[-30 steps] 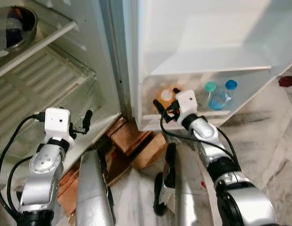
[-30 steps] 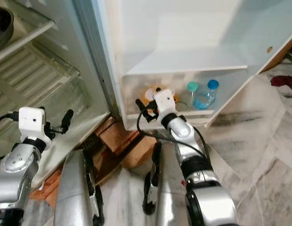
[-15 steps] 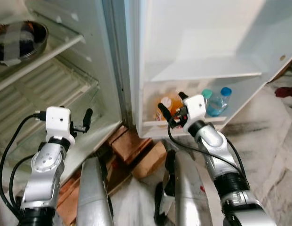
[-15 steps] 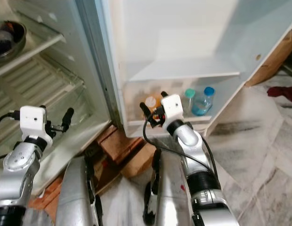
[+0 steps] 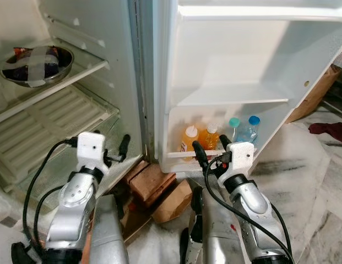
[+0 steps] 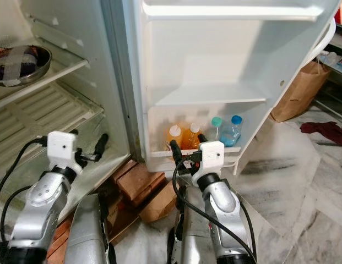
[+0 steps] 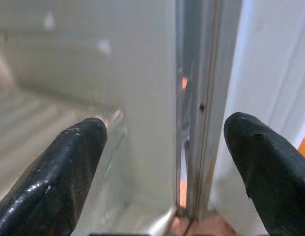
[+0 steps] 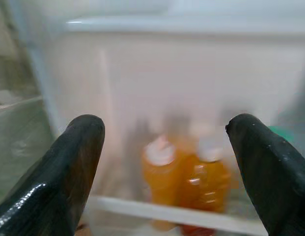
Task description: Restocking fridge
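Note:
Two orange juice bottles [image 5: 188, 138] stand side by side in the bottom shelf of the open fridge door [image 5: 215, 104]. Beside them are two clear bottles, one with a teal cap [image 5: 234, 126] and one with a blue cap [image 5: 251, 125]. My right gripper [image 5: 210, 149] hovers open and empty just in front of that shelf, facing the orange bottles [image 8: 179, 172]; its fingers [image 8: 76, 152] are spread wide. My left gripper [image 6: 88, 140] is open and empty too, held before the fridge's lower compartment near the hinge edge [image 7: 196, 108].
A steel bowl [image 5: 36, 59] covered with tape sits on the fridge's glass shelf [image 5: 77, 74]. Bricks [image 5: 151, 179] prop up the fridge base. A brown paper bag [image 5: 313, 96] and a red cloth [image 5: 329, 132] lie on the marble floor at right.
The camera has risen and pulled back, showing more of the fridge. My right gripper has drawn back from the orange bottle in the door shelf and stays open.

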Tool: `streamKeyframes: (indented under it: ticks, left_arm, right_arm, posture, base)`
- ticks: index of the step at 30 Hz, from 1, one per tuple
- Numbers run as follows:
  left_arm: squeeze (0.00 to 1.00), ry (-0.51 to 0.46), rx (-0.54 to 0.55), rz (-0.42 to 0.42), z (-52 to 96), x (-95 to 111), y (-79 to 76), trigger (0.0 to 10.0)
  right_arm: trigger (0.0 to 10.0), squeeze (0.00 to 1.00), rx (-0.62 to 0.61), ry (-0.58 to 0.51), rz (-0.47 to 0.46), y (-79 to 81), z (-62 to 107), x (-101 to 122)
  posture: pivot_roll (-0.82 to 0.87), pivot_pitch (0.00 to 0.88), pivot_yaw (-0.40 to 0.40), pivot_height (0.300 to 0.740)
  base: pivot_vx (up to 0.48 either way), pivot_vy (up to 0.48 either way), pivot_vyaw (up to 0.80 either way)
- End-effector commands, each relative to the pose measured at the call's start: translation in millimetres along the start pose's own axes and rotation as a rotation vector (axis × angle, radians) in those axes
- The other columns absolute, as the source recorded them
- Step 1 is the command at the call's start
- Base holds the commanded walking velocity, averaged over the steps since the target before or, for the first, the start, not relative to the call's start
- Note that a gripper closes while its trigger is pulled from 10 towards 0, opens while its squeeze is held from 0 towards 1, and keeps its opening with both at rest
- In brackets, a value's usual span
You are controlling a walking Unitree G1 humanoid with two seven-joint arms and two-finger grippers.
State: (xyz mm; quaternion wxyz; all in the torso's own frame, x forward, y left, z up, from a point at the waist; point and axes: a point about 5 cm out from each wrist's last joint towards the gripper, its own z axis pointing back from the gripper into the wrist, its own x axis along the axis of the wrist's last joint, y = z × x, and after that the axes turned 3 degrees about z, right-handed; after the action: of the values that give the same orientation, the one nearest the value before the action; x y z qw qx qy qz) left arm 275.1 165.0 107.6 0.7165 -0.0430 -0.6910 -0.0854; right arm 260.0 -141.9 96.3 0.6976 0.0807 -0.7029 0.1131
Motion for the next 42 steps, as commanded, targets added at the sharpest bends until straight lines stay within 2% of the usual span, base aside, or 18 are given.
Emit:
streamKeyframes:
  ticks: [1,3,6,7,11,14,18,22,24,26,31,38,42]
  left_arm:
    - [0.0,-0.003,-0.014,-0.033,-1.6,0.9,-0.6,10.0]
    - [0.0,-0.005,-0.013,-0.044,-0.5,0.8,1.8,10.0]
    - [0.0,-0.004,0.004,-0.039,0.0,-0.7,4.2,10.0]
    - [0.0,0.011,0.033,-0.035,4.0,-8.3,8.0,10.0]
    - [0.0,0.04,0.059,-0.03,11.2,-20.4,10.0,10.0]
    - [0.0,0.061,0.061,-0.02,16.1,-26.7,7.2,10.0]
    - [0.0,0.067,0.109,-0.007,16.5,-27.6,14.8,10.0]
    - [0.0,0.067,0.159,0.011,16.7,-25.9,24.0,10.0]
    - [0.0,0.079,0.07,0.0,18.8,-26.5,17.8,10.0]
    - [0.0,0.083,0.099,-0.043,21.5,-26.3,15.4,10.0]
    - [0.0,0.065,0.098,-0.005,18.9,-25.3,13.9,10.0]
    - [0.0,0.071,0.097,-0.003,16.7,-27.2,12.8,10.0]
    - [0.0,0.085,0.104,-0.01,15.9,-28.1,12.4,10.0]
  right_arm:
    - [10.0,0.0,-0.023,-0.02,0.028,-5.9,-2.0,8.9]
    - [10.0,0.0,-0.069,-0.023,0.065,-15.1,0.4,12.5]
    - [10.0,0.0,-0.097,-0.013,0.059,-20.7,2.7,12.4]
    - [10.0,0.0,-0.137,0.003,0.047,-24.8,7.2,9.1]
    - [10.0,0.0,-0.18,0.0,0.037,-23.3,9.1,6.0]
    - [10.0,0.0,-0.217,-0.035,0.071,-22.5,7.2,8.9]
    - [10.0,0.0,-0.33,-0.02,0.055,-39.0,7.6,6.2]
    - [10.0,0.0,-0.336,-0.008,0.057,-39.8,10.4,1.4]
    - [10.0,0.0,-0.33,0.006,0.054,-36.4,13.1,-3.1]
    - [10.0,0.0,-0.324,0.015,0.046,-33.9,14.3,-5.5]
    - [10.0,0.0,-0.314,0.027,0.024,-33.8,12.1,-5.5]
    - [10.0,0.0,-0.31,0.067,0.001,-36.3,11.1,-11.2]
    - [10.0,0.0,-0.27,0.087,0.007,-28.7,6.8,-12.5]
  posture:
    - [0.05,0.0,-0.018,0.559]
    - [0.03,0.0,-0.023,0.573]
    - [0.02,0.0,-0.032,0.582]
    - [0.02,0.0,-0.047,0.591]
    - [0.02,0.0,-0.059,0.609]
    - [0.03,0.0,-0.069,0.627]
    - [0.03,0.0,-0.071,0.65]
    - [0.03,0.0,-0.07,0.678]
    - [0.03,0.0,-0.071,0.691]
    - [0.04,0.0,-0.072,0.705]
    - [0.03,0.0,-0.087,0.74]
    - [0.04,0.0,-0.104,0.74]
    - [0.05,0.0,-0.112,0.74]
  base:
    - [0.0,0.0,0.0]
    - [0.0,0.0,0.0]
    - [0.0,0.0,0.0]
    - [0.0,0.0,0.0]
    - [0.0,0.0,0.0]
    - [0.0,0.0,0.0]
    - [0.0,0.0,0.0]
    - [0.0,0.0,0.0]
    - [0.0,0.0,0.0]
    - [0.0,0.0,0.0]
    - [0.0,0.0,0.0]
    - [0.0,0.0,0.0]
    - [0.0,0.0,0.0]
